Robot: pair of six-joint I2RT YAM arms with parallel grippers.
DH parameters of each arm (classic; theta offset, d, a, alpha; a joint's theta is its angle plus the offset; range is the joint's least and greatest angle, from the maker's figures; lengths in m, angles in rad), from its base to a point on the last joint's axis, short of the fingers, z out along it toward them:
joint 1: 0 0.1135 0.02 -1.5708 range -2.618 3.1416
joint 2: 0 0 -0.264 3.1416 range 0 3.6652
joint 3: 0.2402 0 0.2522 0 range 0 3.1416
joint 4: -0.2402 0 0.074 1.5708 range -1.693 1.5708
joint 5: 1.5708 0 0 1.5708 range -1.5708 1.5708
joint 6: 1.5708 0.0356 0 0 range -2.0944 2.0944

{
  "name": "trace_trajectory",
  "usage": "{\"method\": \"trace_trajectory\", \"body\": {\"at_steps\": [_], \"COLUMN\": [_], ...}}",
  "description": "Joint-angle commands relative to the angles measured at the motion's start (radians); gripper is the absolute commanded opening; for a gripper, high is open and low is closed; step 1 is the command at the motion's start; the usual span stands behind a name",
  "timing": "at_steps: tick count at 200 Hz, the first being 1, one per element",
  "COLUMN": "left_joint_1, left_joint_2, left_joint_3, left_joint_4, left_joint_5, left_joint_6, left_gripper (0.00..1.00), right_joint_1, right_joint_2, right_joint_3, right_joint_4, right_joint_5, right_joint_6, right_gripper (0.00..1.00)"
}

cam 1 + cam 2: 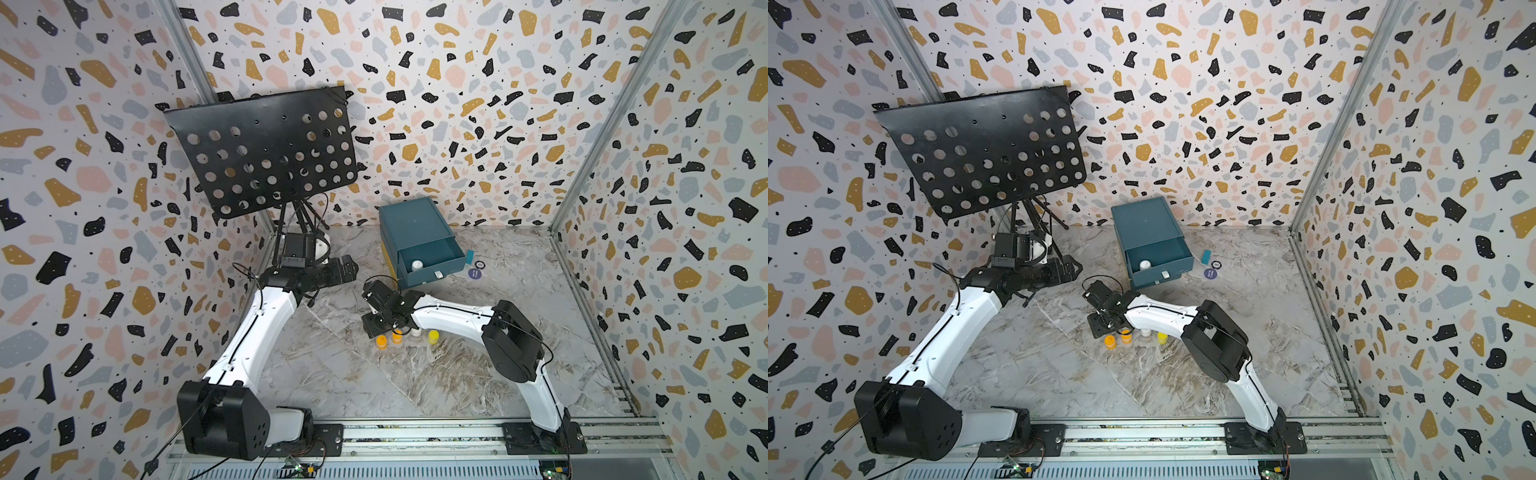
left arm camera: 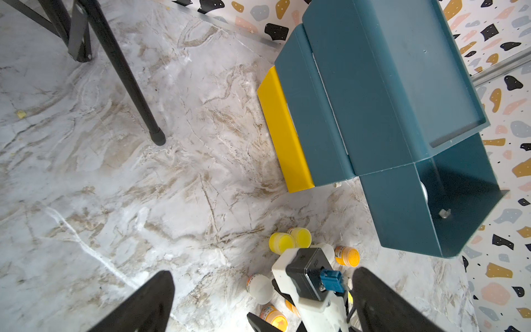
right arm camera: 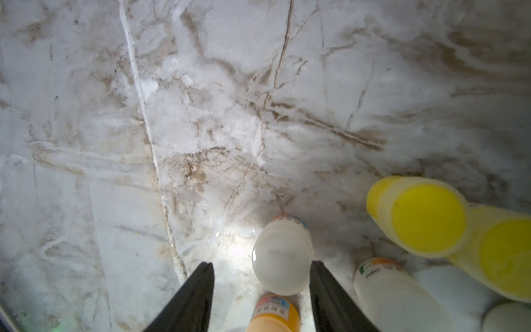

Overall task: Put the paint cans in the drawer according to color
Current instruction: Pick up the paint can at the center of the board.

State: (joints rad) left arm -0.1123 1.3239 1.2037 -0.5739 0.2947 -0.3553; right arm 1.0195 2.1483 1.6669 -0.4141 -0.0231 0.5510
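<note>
Nearest your right-wrist lens, a white paint can (image 3: 283, 258) stands upright on the marble table (image 3: 201, 115) between the spread fingers of the right gripper (image 3: 261, 264). One finger is just beside it and the other is clearly apart, so nothing is pinched yet.

You appear to be at the pick of a white can. The next move, as I judge it, is to centre the jaws, close, and lift straight up. Mind the orange can (image 3: 275, 313) sitting between the fingers closer to the wrist. Then carry to the open teal drawer (image 1: 424, 277), where one white can (image 1: 417, 264) lies.

Your count in this wrist view is one orange, two yellow cans (image 3: 425, 215) touching each other, and at least two more white cans (image 3: 393, 293) crowded beside them. In both top views two orange, one white and a lone yellow can (image 1: 433, 336) show past the arm; the rest are hidden beneath it.

Your left gripper (image 2: 264, 274) hangs near the drawer unit, fingers wide apart and empty.
</note>
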Motion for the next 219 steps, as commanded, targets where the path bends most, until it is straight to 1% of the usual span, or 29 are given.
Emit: {"method": "trace_trajectory", "body": {"at_steps": [1,100,138,155,186,201,219], "left_joint_1": [0.005,0.005,0.005,0.006,0.006,0.008,0.010], "left_joint_2": [-0.024,-0.020,-0.019,-0.017,-0.018,-0.020,-0.022], "left_joint_3": [-0.011,-0.010,-0.012,-0.010,-0.009,-0.009,-0.010], "left_joint_4": [0.040,0.043,0.044,0.044,0.041,0.040,0.040], "left_joint_5": [0.019,0.032,0.034,0.037,0.031,0.028,0.024], "left_joint_6": [-0.004,-0.007,-0.007,-0.006,-0.004,-0.004,-0.002], "left_gripper": [1.00,1.00,1.00,1.00,1.00,1.00,1.00], "right_joint_1": [0.005,0.008,0.007,0.006,0.010,0.013,0.016], "right_joint_2": [0.017,0.060,0.075,0.072,0.025,-0.019,-0.078], "right_joint_3": [0.042,0.079,0.091,0.091,0.071,0.051,0.033], "right_joint_4": [-0.048,-0.056,-0.048,-0.048,-0.054,-0.050,-0.062], "right_joint_5": [0.028,0.042,0.040,0.043,0.067,0.073,0.088], "right_joint_6": [0.014,0.023,0.027,0.025,0.015,0.004,-0.010], "right_gripper": [0.58,0.58,0.55,0.50,0.29,0.21,0.17]}}
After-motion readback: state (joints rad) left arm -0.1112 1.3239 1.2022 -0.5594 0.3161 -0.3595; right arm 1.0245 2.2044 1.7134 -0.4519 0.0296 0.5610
